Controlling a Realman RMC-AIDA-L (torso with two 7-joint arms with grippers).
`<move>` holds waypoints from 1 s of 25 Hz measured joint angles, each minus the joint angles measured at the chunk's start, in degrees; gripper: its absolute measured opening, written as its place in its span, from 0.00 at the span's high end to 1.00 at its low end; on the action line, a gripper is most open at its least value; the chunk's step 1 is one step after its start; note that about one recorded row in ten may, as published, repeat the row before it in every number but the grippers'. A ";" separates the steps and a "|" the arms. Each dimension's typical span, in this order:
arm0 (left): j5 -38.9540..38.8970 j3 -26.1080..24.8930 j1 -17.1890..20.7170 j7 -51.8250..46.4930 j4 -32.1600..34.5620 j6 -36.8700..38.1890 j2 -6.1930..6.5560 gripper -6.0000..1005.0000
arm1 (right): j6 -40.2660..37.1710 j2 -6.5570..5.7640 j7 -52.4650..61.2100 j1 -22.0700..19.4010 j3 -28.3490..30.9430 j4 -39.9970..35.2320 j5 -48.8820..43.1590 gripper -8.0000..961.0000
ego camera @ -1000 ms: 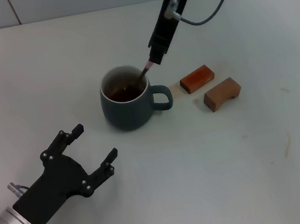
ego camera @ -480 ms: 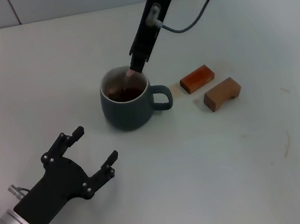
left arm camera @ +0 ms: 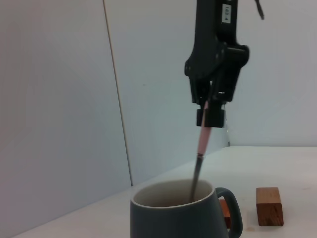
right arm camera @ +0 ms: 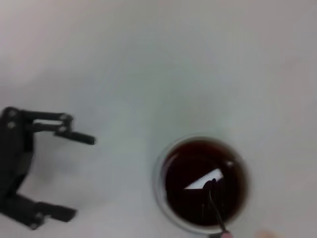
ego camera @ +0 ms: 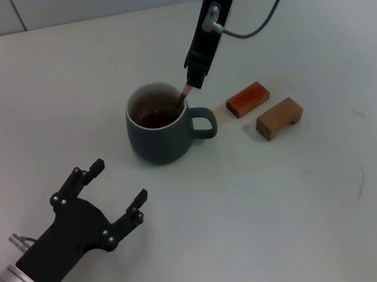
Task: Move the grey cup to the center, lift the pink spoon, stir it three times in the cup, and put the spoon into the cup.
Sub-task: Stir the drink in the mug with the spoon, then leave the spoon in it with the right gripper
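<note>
White tabletop (ego camera: 310, 222), pale panelled wall (left arm camera: 59, 99) behind

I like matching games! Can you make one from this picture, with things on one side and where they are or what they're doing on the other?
Things:
1. squat blue-grey ceramic mug
2. slim pink-handled metal spoon
3. two brown wooden blocks
4. black left gripper
5. black right gripper

States:
A. open, holding nothing, near the table's front
B. lying on the table, on the mug's handle side
C. holds dark brown liquid
D. tip dipped in the mug
E. pinching the spoon's handle from above

Pairs: 1-C, 2-D, 3-B, 4-A, 5-E
</note>
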 joint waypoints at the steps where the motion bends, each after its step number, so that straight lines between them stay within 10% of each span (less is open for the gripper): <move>1: 0.00 0.01 -0.05 0.00 0.04 0.01 0.00 0.16 | -0.52 0.15 -0.13 -0.11 -0.05 -0.37 0.71 0.86; 25: 0.00 0.18 -0.51 0.00 0.14 0.18 0.01 0.16 | 1.42 0.62 -0.97 -0.96 -0.71 -0.88 4.17 0.86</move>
